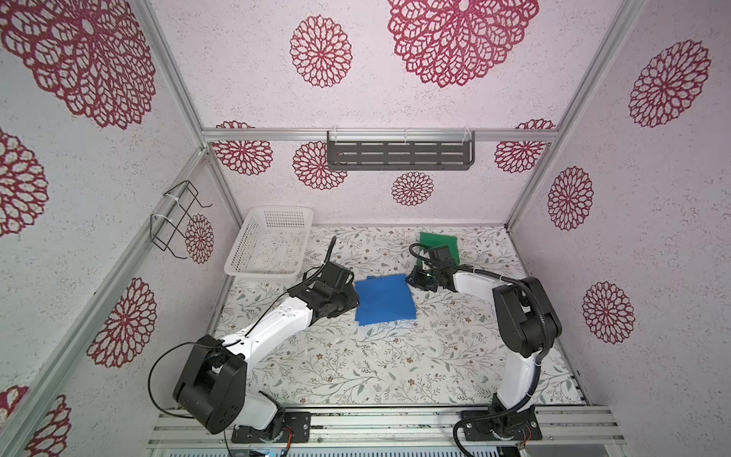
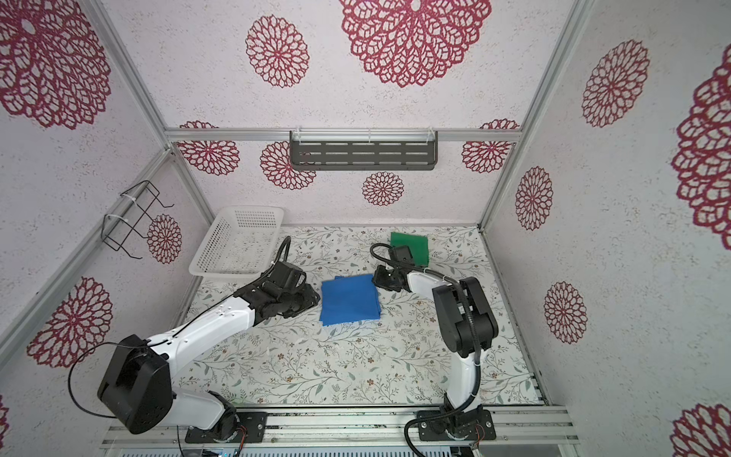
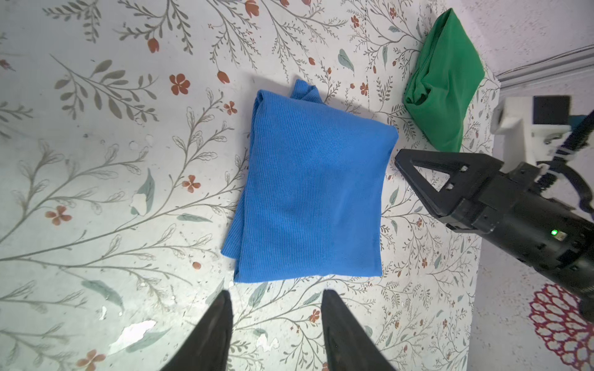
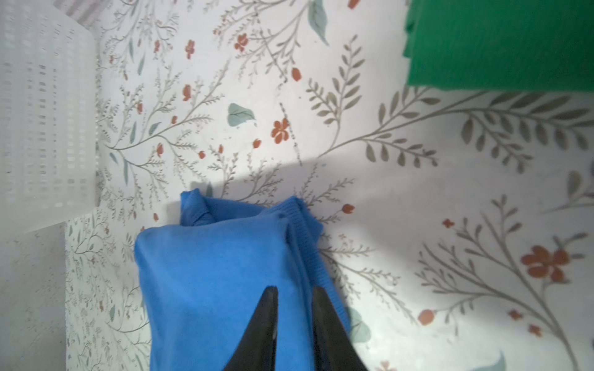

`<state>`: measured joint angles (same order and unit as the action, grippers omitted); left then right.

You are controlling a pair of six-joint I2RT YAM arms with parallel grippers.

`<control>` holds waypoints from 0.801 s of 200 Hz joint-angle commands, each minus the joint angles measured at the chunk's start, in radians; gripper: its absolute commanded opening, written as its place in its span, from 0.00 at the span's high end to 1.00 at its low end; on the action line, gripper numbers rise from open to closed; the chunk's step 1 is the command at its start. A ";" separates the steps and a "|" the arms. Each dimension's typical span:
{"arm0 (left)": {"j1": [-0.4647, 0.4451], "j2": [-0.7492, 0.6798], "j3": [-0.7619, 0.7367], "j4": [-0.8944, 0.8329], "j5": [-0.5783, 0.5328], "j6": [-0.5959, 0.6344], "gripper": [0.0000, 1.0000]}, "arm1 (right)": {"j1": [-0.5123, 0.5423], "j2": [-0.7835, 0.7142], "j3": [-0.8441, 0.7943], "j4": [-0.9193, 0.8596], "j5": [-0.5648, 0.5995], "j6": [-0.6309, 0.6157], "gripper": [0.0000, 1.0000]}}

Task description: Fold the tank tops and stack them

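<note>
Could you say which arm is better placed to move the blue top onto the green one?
Likely right: the right claw sits by the blue tank top's corner nearest the green tank top; the left claw is opposite.

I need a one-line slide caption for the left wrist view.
Open left gripper before the folded blue tank top; green tank top lies apart.

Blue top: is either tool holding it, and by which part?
Neither. The blue top lies free; the left tool and right tool stand open at its edges.
</note>
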<state>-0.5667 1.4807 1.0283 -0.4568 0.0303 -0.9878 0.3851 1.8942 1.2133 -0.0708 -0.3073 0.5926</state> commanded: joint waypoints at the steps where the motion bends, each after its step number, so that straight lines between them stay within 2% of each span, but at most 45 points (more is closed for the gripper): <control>1: -0.028 0.086 0.088 0.026 0.052 0.018 0.53 | 0.041 -0.059 0.024 0.011 -0.005 -0.008 0.77; 24: -0.072 0.194 0.173 0.026 0.052 0.028 0.55 | 0.039 0.004 0.039 0.075 -0.022 0.006 0.77; 42: -0.093 0.243 0.182 0.055 0.064 0.010 0.56 | 0.026 0.080 0.052 0.112 -0.022 0.015 0.77; 76: -0.102 0.201 0.117 0.068 0.029 -0.002 0.56 | -0.001 0.171 0.103 0.088 -0.011 -0.024 0.78; 90: -0.089 0.163 0.094 0.067 0.007 0.014 0.50 | -0.001 0.160 0.142 0.044 -0.011 -0.060 0.76; 102: -0.068 0.137 0.087 0.061 0.011 0.031 0.36 | -0.002 0.125 0.159 0.018 -0.016 -0.078 0.72; 114: -0.044 0.120 0.091 0.047 0.010 0.059 0.21 | -0.002 0.069 0.151 0.010 -0.021 -0.094 0.64; 131: 0.000 0.115 0.101 0.025 0.040 0.107 0.09 | -0.002 -0.034 0.110 0.024 -0.006 -0.119 0.51; 147: 0.041 0.118 0.089 0.043 0.075 0.133 0.07 | -0.009 -0.135 0.029 0.083 0.006 -0.122 0.24; 155: 0.055 0.126 0.087 0.049 0.074 0.147 0.08 | -0.020 -0.176 -0.018 0.122 -0.007 -0.104 0.03; 160: 0.060 0.132 0.087 0.050 0.072 0.159 0.07 | -0.030 -0.195 -0.042 0.143 -0.024 -0.087 0.01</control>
<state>-0.5419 1.6104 1.1156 -0.4187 0.0856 -0.8989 0.3817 1.8526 1.2430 -0.0154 -0.3180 0.5137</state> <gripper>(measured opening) 0.924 0.821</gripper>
